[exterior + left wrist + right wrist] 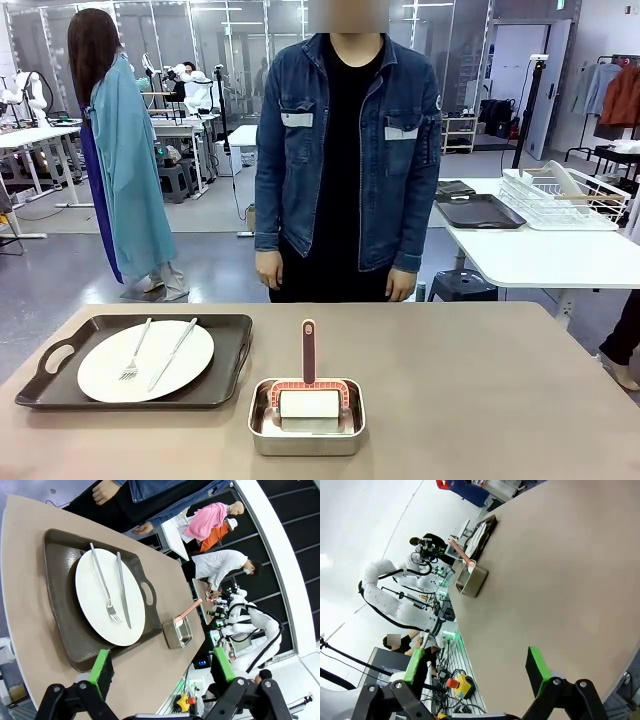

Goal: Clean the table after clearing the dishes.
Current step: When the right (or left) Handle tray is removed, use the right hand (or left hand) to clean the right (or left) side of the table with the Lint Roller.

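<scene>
1. Progress: the job looked barely begun. One dark brown tray [228, 355] sat on the left part of the desk [480, 380], carrying a round white plate [100, 380] with a fork [134, 358] and a knife [172, 354] lying side by side on it.
2. None of that setting had been lifted away, so by my reading the clearing step came first and the wiping was not yet started.
3. Just right of the tray, near the robot's edge, stood a small steel pan [256, 425] holding a white roller [308, 404] in a pinkish-red frame, its handle [308, 350] pointing toward the far side. It was probably the cleaning tool, resting untouched.
4. The right half of the desk showed plain tan surface; no crumbs or spills could be made out there.
5. The left end effector [161, 672] hung short of the tray's near end, looking along the tray toward the plate. Its green pads [102, 666] were spread wide with nothing between them.
6. The right end effector [476, 672] was poised over the desk's right end, the pan well apart from it. It was likewise spread wide and empty.
7. The person [345, 150] stood at the far side with both arms hanging down, touching nothing on the desk.
</scene>
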{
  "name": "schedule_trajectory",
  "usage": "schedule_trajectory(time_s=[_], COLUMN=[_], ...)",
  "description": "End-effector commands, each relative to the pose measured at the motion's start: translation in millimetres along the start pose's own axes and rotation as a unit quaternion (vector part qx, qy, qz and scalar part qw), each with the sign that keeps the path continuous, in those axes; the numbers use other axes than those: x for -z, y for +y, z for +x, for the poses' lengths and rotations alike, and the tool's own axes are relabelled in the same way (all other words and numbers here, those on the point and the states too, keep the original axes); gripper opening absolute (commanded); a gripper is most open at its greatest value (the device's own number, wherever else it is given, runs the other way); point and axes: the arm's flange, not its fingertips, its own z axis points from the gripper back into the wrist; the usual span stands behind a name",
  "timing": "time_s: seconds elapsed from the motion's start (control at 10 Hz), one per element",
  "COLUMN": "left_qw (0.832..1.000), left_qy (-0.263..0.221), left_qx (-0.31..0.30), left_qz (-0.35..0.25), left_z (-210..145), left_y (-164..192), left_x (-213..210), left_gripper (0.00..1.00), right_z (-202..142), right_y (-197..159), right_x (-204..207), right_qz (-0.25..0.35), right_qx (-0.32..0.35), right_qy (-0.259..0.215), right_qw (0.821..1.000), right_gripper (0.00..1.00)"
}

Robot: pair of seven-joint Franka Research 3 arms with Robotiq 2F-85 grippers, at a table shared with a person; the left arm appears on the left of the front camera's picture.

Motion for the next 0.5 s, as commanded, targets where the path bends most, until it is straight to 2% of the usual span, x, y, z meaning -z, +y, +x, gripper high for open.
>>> schedule_trajectory(time_s=[0.0,0.4], left_qw=[1.0,1.0], left_qy=[-0.009,-0.009], left_qx=[-0.007,-0.007], left_qz=[-0.007,-0.007], left_z=[1.6,1.6], left_y=[-2.9,-2.9], left_x=[-1.8,-1.8], left_gripper=[1.0,1.0], right_z=[2.7,2.7], right_y=[4.8,4.8], right_x=[4.3,4.3], right_qz=[-0.011,-0.011], right_qx=[-0.001,-0.001], right_qy=[0.018,0.018], right_qw=[1.0,1.0], right_gripper=[1.0,1.0])
